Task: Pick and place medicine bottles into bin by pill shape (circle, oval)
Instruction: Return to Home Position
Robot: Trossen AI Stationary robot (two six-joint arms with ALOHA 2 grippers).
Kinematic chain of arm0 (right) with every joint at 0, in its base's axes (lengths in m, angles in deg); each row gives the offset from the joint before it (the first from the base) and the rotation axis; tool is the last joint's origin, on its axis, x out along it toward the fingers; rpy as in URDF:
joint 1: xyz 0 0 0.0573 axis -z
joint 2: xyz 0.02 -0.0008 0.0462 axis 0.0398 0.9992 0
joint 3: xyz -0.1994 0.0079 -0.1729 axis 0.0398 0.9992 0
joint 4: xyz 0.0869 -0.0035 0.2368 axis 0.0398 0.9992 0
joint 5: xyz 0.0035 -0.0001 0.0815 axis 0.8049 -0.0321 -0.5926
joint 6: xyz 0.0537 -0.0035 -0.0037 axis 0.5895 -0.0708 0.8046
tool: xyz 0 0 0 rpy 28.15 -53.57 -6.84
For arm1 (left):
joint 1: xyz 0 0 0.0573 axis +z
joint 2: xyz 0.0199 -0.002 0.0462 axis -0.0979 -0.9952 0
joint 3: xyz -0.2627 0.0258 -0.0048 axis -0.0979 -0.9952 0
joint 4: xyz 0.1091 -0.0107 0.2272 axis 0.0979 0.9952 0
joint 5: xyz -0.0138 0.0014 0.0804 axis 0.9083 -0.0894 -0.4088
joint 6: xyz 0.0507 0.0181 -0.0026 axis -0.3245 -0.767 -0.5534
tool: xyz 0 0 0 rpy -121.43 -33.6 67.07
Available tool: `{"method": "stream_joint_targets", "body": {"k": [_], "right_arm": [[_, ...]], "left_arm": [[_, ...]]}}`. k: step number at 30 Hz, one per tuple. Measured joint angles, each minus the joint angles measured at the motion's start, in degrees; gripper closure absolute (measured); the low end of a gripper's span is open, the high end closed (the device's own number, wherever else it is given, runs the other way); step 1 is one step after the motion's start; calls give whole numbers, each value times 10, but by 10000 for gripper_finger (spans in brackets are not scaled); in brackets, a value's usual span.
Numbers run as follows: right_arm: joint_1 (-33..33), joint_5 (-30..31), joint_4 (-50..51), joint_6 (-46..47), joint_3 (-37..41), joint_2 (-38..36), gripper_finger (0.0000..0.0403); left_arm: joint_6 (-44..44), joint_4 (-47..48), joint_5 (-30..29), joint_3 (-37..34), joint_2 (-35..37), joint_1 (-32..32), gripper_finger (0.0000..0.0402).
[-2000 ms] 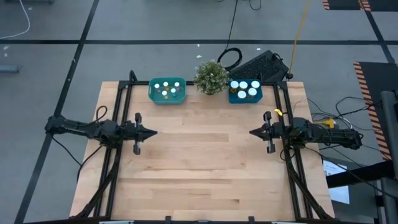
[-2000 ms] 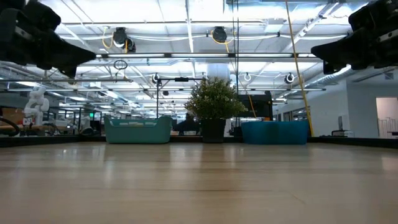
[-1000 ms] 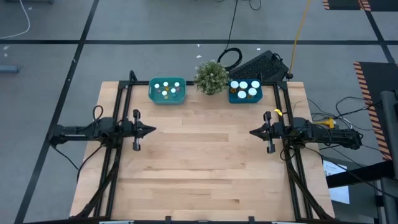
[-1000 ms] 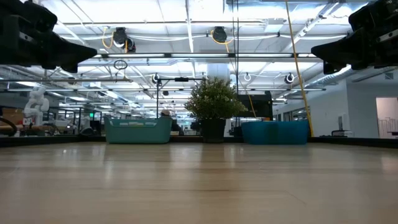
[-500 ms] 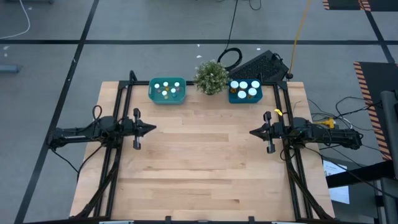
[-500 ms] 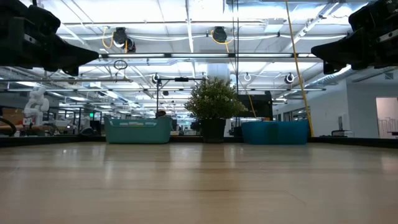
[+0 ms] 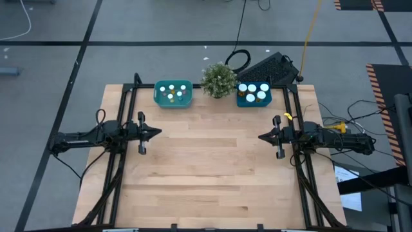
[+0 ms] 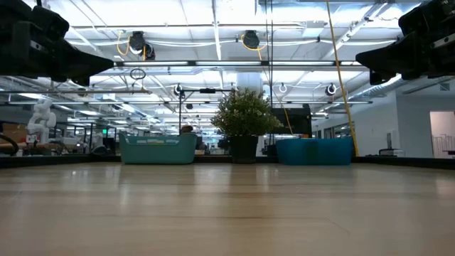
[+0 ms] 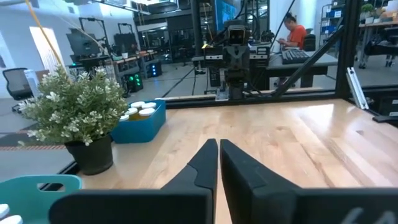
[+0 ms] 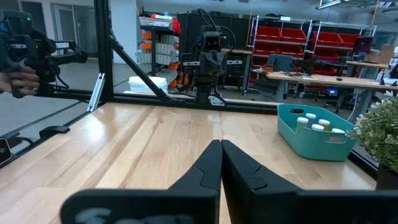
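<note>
Bottles with white caps (image 7: 172, 93) sit sorted in both far bins; left gripper (image 7: 156, 135) and right gripper (image 7: 262, 137) hover closed, empty, apart.

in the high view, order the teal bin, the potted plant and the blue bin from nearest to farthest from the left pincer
Measured from the left pincer, shut at the table's left side:
1. The teal bin, at the far edge on the left, holding white-capped bottles.
2. The potted plant, at the far edge's middle, between the two bins.
3. The blue bin, at the far edge on the right, nearer the right arm.
</note>
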Motion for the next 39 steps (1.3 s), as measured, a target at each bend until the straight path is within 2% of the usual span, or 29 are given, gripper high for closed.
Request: {"method": "stream_joint_targets", "body": {"k": [5, 15, 26, 39], "right_arm": [[0, 0, 0, 0, 0, 0, 403], [0, 0, 0, 0, 0, 0, 403], [0, 0, 0, 0, 0, 0, 403], [0, 0, 0, 0, 0, 0, 403]], "left_arm": [[5, -1, -1, 0, 0, 0, 379], [4, -1, -2, 0, 0, 0, 399], [4, -1, -2, 0, 0, 0, 366], [5, -1, -2, 0, 0, 0, 364]]}}
